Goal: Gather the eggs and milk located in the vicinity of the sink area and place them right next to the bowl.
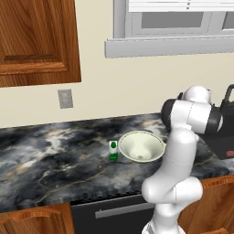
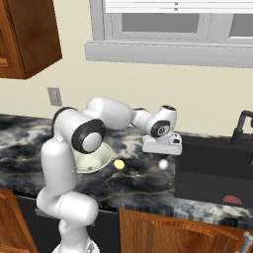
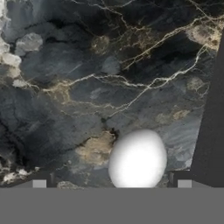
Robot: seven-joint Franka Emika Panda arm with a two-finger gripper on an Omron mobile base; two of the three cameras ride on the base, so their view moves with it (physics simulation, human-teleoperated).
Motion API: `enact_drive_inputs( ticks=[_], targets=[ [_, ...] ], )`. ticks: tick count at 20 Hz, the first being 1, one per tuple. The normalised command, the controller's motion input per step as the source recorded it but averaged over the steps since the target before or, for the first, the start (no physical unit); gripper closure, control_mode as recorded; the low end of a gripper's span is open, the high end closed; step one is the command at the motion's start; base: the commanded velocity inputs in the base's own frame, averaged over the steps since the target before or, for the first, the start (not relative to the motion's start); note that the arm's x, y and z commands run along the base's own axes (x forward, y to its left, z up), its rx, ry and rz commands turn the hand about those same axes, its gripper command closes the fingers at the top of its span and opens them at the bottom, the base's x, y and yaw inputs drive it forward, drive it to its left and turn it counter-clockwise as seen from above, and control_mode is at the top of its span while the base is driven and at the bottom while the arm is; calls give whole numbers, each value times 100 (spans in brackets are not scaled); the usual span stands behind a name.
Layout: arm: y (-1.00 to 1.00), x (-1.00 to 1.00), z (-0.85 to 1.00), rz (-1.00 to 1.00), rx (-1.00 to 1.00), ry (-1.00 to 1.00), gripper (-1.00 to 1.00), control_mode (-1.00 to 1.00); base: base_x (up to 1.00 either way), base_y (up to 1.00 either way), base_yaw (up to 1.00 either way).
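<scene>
A white egg [image 3: 138, 159] lies on the dark marble counter between the two fingertips [image 3: 39, 183] of my open gripper [image 3: 111, 183], which touch nothing. From the right base view, the gripper [image 2: 162, 151] hangs just above that white egg [image 2: 163, 164], left of the sink. A yellowish egg [image 2: 118, 164] rests beside the pale bowl [image 2: 97, 159], which is partly hidden behind my arm. The milk [image 1: 113, 151] stands upright right against the left side of the bowl [image 1: 141, 146].
The dark sink [image 2: 212, 168] with its black faucet [image 2: 242, 126] lies to the right of the gripper; the sink edge [image 3: 214, 131] runs down the right of the hand view. Wooden cabinets hang above the counter's left end, and a window sill runs along the wall.
</scene>
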Motion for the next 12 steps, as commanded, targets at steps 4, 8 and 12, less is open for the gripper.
enact_drive_inputs(
  ticks=[4,8,12],
  targets=[
    [-33,7,0,-15,3,0,-100,-100,0,0,0],
    [-11,-1,0,-3,0,-1,-100,-100,0,0,0],
    [10,-28,0,2,0,-4,-100,-100,0,0,0]
  ],
)
